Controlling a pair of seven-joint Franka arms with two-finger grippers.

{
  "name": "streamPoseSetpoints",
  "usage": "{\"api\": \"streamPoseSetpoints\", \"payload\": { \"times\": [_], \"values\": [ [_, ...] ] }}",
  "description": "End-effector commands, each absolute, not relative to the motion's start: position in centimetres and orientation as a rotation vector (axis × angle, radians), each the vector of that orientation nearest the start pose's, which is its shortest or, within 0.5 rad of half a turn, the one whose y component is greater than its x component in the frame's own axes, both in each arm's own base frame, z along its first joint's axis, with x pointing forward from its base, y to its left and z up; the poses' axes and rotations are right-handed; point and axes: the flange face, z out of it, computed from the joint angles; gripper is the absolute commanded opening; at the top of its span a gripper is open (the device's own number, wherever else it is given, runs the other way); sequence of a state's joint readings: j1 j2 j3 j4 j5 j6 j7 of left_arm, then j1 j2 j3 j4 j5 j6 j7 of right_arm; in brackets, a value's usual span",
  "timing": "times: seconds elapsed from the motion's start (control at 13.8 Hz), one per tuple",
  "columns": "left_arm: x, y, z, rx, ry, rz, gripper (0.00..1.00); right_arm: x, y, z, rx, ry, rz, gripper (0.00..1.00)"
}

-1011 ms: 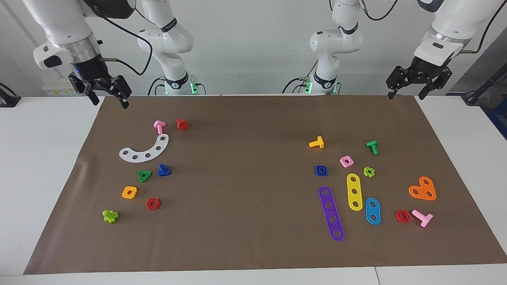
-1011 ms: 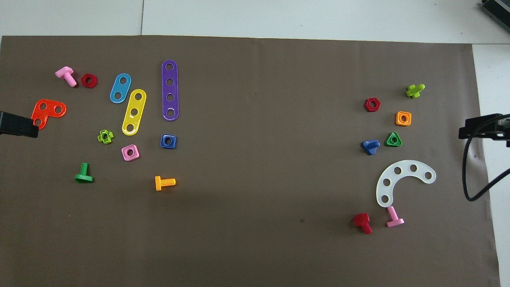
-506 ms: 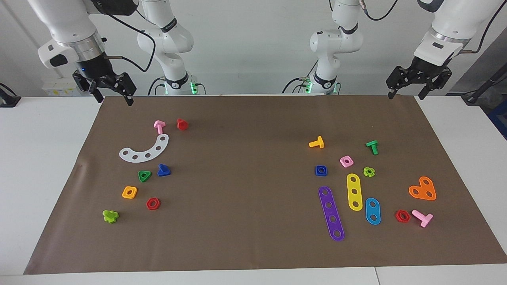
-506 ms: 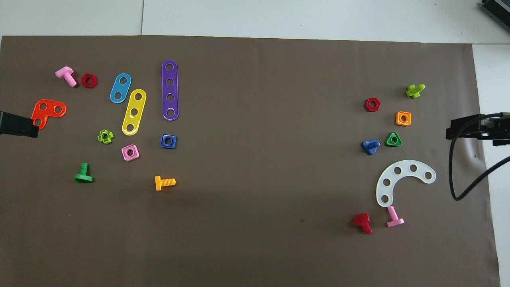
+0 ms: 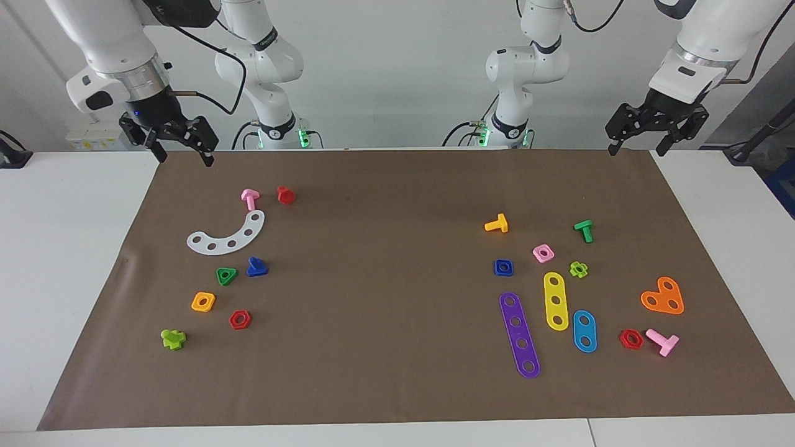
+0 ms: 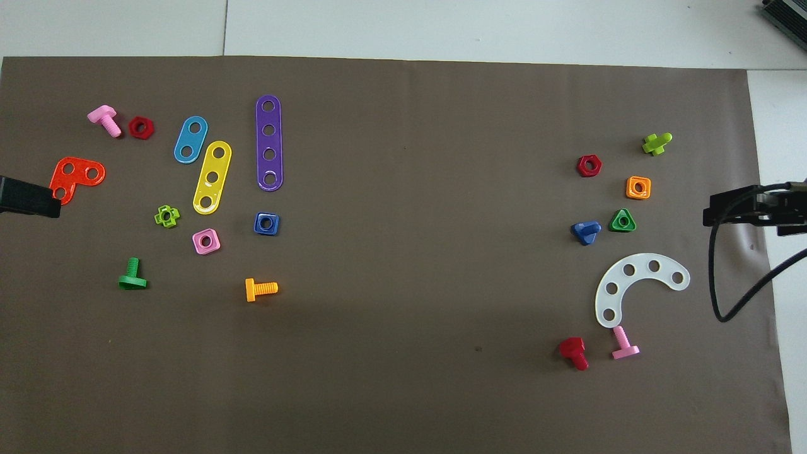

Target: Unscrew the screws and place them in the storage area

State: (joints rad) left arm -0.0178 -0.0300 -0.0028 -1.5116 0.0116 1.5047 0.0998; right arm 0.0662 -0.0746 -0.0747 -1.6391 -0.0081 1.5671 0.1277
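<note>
The dark-blue bolt (image 5: 256, 267) with a triangular head lies on its side on the brown mat, beside a green triangular nut (image 5: 227, 275); it also shows in the overhead view (image 6: 586, 231). The white curved strip (image 5: 227, 236) marks the storage stretch (image 6: 637, 287), with orange (image 5: 203, 302) and red (image 5: 240, 320) nuts close by. My right gripper (image 5: 184, 155) hangs open and empty in the air over the mat's edge at the right arm's end (image 6: 734, 209). My left gripper (image 5: 636, 148) waits open and empty over the mat's other end (image 6: 28, 198).
A pink bolt (image 5: 249, 198), a red bolt (image 5: 286, 195) and a lime piece (image 5: 172, 339) lie around the strip. At the left arm's end lie purple (image 5: 520, 334), yellow (image 5: 556, 301) and blue (image 5: 584, 331) strips, a dark-blue square nut (image 5: 503, 267), an orange plate (image 5: 663, 297) and more bolts and nuts.
My right gripper has moved a little inward over the mat's edge, toward the middle of the table. The left arm and all the parts have stayed put.
</note>
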Motion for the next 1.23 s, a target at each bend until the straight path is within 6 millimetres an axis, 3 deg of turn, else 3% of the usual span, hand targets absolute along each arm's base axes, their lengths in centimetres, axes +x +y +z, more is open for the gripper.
{"api": "streamPoseSetpoints", "payload": {
  "times": [0.0, 1.16],
  "values": [
    [52.90, -0.68, 66.42, -3.121, 0.188, -0.028, 1.00, 52.92, -1.06, 63.36, -3.153, 0.201, 0.011, 1.00],
    [52.90, -0.68, 66.42, -3.121, 0.188, -0.028, 1.00, 52.47, -0.46, 62.92, -3.141, 0.185, 0.039, 1.00]
  ]
}}
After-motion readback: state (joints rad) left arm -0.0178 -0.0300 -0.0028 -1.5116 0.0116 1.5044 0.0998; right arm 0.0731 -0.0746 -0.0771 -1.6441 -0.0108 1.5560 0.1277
